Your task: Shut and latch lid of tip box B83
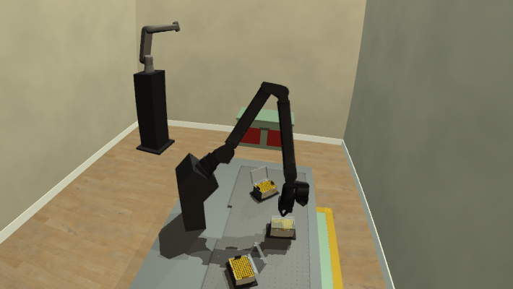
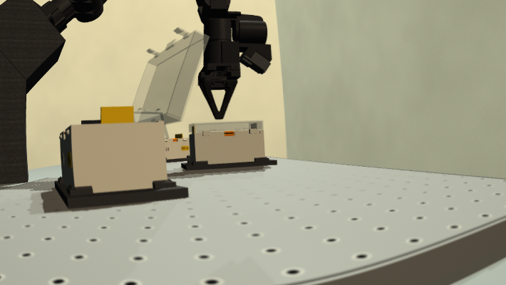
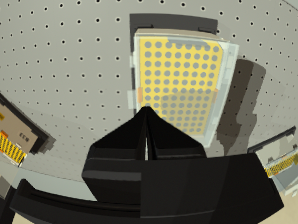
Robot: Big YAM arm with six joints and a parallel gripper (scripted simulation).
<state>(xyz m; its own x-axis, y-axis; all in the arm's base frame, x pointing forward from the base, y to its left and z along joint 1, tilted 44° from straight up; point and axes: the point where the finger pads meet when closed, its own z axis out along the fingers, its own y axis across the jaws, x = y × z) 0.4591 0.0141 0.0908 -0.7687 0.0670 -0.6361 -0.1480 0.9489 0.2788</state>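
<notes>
Three tan tip boxes with yellow tips sit on black holder plates. The middle box [image 1: 282,227] has its clear lid lying down over the tips; it also shows in the exterior view [image 2: 228,142] and in the wrist view [image 3: 178,86]. My gripper [image 1: 283,213] [image 3: 146,112] is shut and empty, pointing down, with its tips [image 2: 218,115] just above that lid near one edge. I cannot tell whether they touch. The far box [image 1: 264,188] has its lid [image 1: 259,173] standing open. The near box [image 1: 241,269] has its lid [image 1: 259,253] open too. The sticker IDs are too small to read.
The arm's black base pedestal [image 1: 195,195] stands left of the boxes. A yellow and green strip [image 1: 329,246] runs along the table's right side. The near box [image 2: 114,157] and its raised lid [image 2: 167,82] stand close beside the gripper in the exterior view.
</notes>
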